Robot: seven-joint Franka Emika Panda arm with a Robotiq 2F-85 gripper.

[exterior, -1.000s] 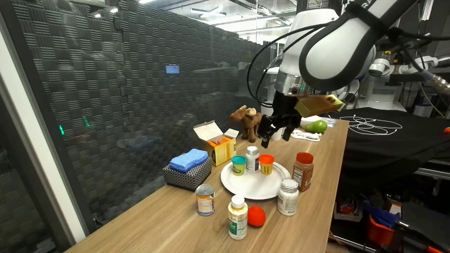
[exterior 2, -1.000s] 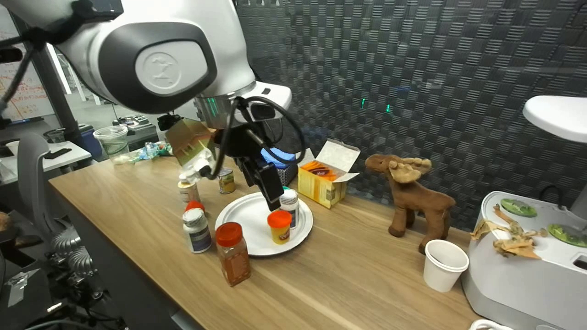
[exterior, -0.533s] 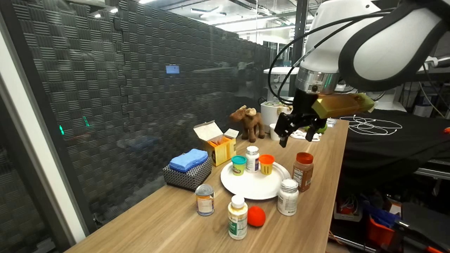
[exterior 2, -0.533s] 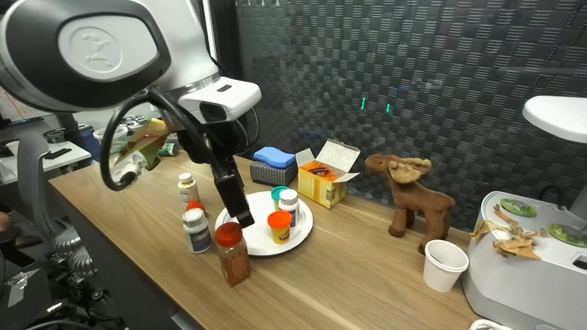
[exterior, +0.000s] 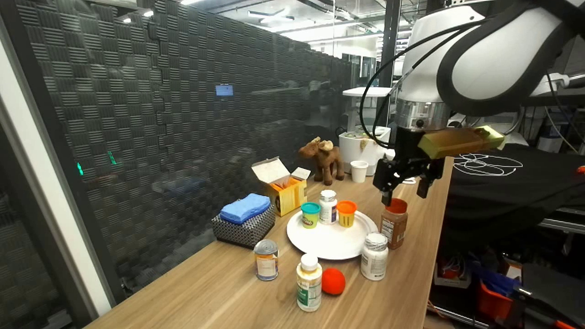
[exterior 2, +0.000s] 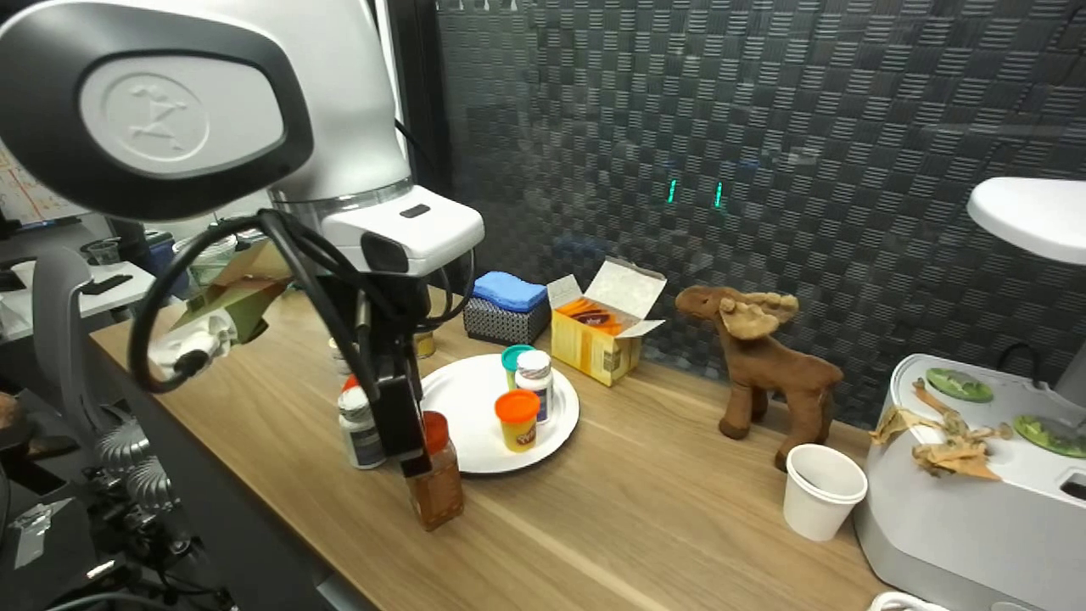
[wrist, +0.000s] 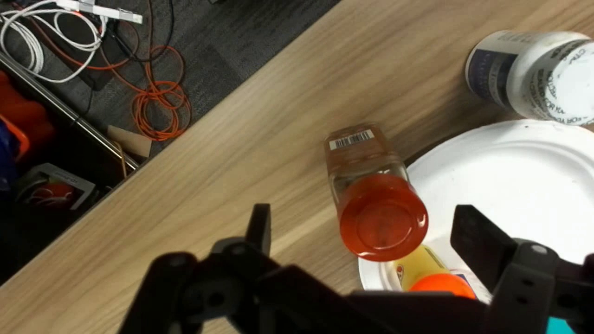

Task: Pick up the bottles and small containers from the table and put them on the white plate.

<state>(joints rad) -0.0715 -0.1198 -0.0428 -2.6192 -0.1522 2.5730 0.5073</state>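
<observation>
My gripper (exterior: 405, 197) is open and empty above the red-capped dark jar (exterior: 395, 230). In the wrist view the jar (wrist: 357, 155) shows between the spread fingers (wrist: 362, 213), with no contact visible. The jar stands upright beside the white plate (exterior: 329, 244). On the plate stand a teal-lidded tub (exterior: 310, 218), a white bottle (exterior: 327, 211) and an orange-lidded yellow tub (exterior: 346, 217). On the table (exterior: 219, 292) stand a second white bottle (exterior: 374, 261), a white-capped bottle with a green label (exterior: 309, 288) and a silvery can (exterior: 266, 262). The finger partly hides the jar in an exterior view (exterior 2: 437, 492).
A red ball (exterior: 333, 281) touches or nearly touches the green-label bottle. A patterned box (exterior: 247, 230) with a blue cloth and an open yellow carton (exterior: 289, 197) stand beside the plate. A toy moose (exterior 2: 764, 365), paper cups (exterior 2: 816, 505) and a white appliance (exterior 2: 942, 518) stand farther along.
My open gripper has moved away from behind the plate toward the table's edge and then down over the red-capped jar. The objects on the table have not moved.
</observation>
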